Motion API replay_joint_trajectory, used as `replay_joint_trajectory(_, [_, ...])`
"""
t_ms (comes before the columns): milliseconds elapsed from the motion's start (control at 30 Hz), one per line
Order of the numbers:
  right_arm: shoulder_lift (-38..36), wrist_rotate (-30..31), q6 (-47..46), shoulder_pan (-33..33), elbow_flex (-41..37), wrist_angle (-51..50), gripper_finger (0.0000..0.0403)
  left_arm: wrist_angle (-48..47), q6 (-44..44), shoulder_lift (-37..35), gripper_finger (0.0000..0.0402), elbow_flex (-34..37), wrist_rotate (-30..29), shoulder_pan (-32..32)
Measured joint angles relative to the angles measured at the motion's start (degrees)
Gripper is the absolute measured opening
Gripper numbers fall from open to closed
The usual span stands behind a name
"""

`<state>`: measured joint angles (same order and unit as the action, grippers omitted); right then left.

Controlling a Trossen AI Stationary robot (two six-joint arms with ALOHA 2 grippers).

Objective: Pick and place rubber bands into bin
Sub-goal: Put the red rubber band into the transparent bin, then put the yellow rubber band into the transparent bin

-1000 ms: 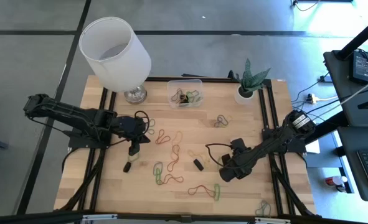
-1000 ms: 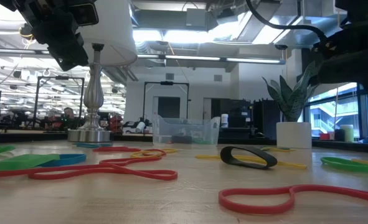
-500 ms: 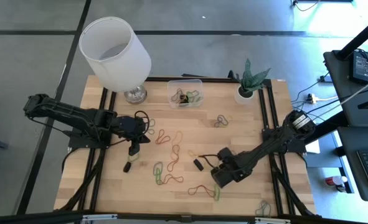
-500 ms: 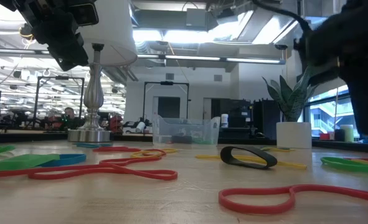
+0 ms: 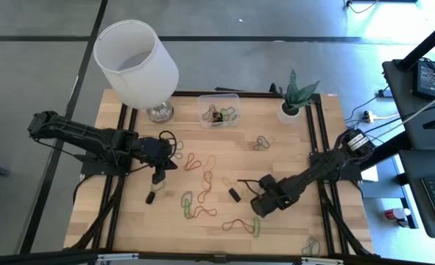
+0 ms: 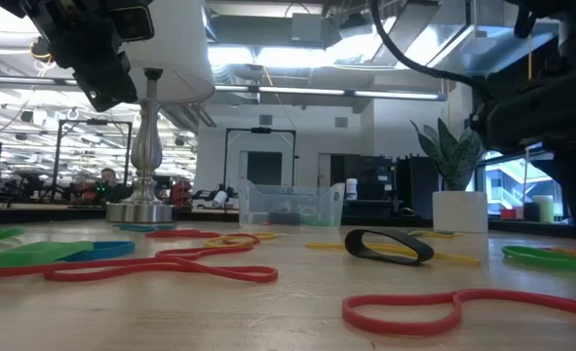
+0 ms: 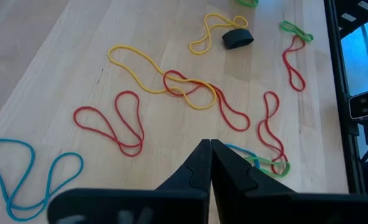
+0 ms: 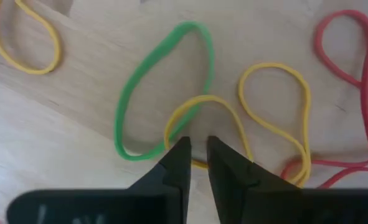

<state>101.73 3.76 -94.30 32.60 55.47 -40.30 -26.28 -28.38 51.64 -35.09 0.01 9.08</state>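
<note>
Since earlier, my right pincer (image 8: 193, 152) drops onto a yellow band (image 8: 202, 102), nearly closed, gripping nothing; bin (image 5: 218, 108) holds few, most bands remain.

Loose elastic loops across the wooden worktop (image 5: 136, 221), and a clear bin at its far edge.

We see the small clear plastic rectangular bin (image 5: 218, 110) standing upright between the lamp base and the plant pot, with a few coloured bands already lying inside it. The thin rubber bands (image 5: 202, 180) in red, yellow, green and orange lie flat and scattered over the middle and near part of the worktop, several overlapping. A short black band (image 6: 389, 246) stands on its edge near the centre. In the right wrist view a green loop (image 8: 162, 93) lies crossed by a yellow loop (image 8: 208, 124), red ones beside them. A blue band (image 7: 28, 177) shows in the left wrist view.
</note>
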Motion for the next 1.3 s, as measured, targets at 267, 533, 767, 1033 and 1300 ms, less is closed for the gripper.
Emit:
replay_joint_trajectory(267, [0.4, 0.4, 0.6, 0.2, 2.0, -3.0, 0.0006, 0.0, 0.0, 0.0, 0.0003, 0.0, 0.0, 0.0])
replay_joint_trajectory(533, [0.6, 2.2, 3.2, 0.3, 5.7, -5.4, 0.0008, 0.0, 0.5, 0.0, 0.0002, 0.0, -0.2, 0.0])
replay_joint_trajectory(767, [0.6, 2.4, 3.3, 0.3, 5.7, -4.8, 0.0024, 0.0, 0.3, 0.0, 0.0001, 0.0, -0.2, 0.0])
replay_joint_trajectory(1033, [0.4, 2.4, 3.6, 0.3, 5.7, -4.8, 0.0025, 0.0, -0.3, 0.0, 0.0001, 0.0, 0.0, 0.0])
replay_joint_trajectory(1300, [-3.5, 2.7, 4.9, 0.3, 5.8, -5.9, 0.0026, 0.0, -0.4, 0.0, 0.0002, 0.0, -0.2, 0.0])
